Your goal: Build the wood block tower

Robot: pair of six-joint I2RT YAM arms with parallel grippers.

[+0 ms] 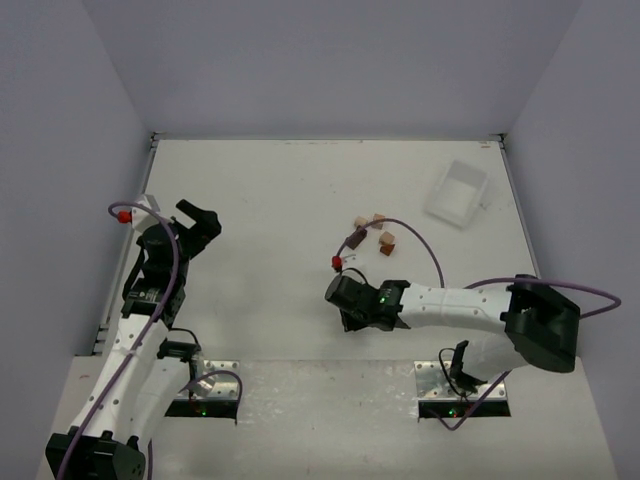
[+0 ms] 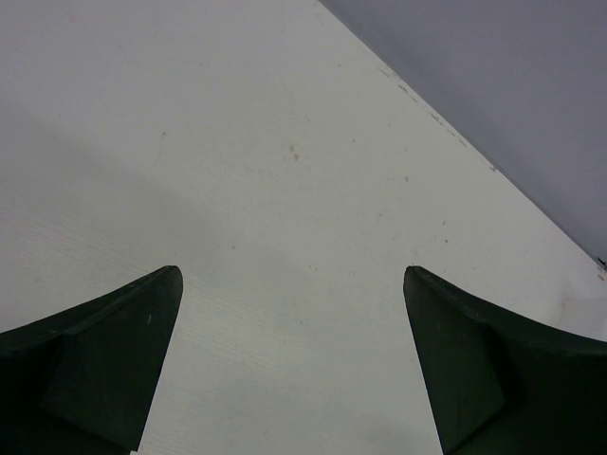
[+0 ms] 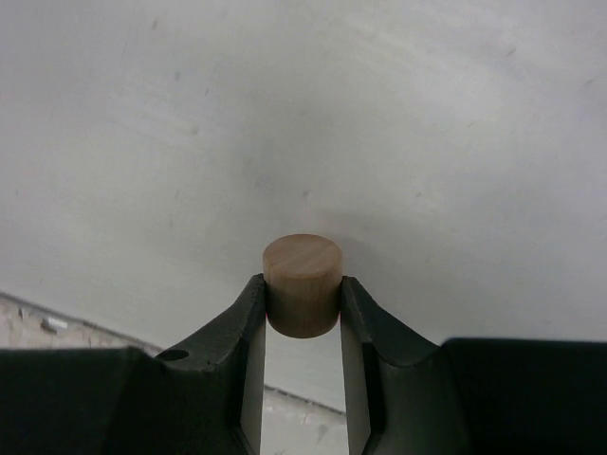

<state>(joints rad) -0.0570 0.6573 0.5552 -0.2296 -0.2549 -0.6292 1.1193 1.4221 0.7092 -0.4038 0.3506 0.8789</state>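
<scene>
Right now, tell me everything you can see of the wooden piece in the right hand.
It is a small wooden cylinder, pale tan with faint grain, one flat round end facing the wrist camera. The right hand pinches its curved side between both fingers, at their tips. White table lies behind it; whether it rests on that surface cannot be told. No other block touches it.
</scene>
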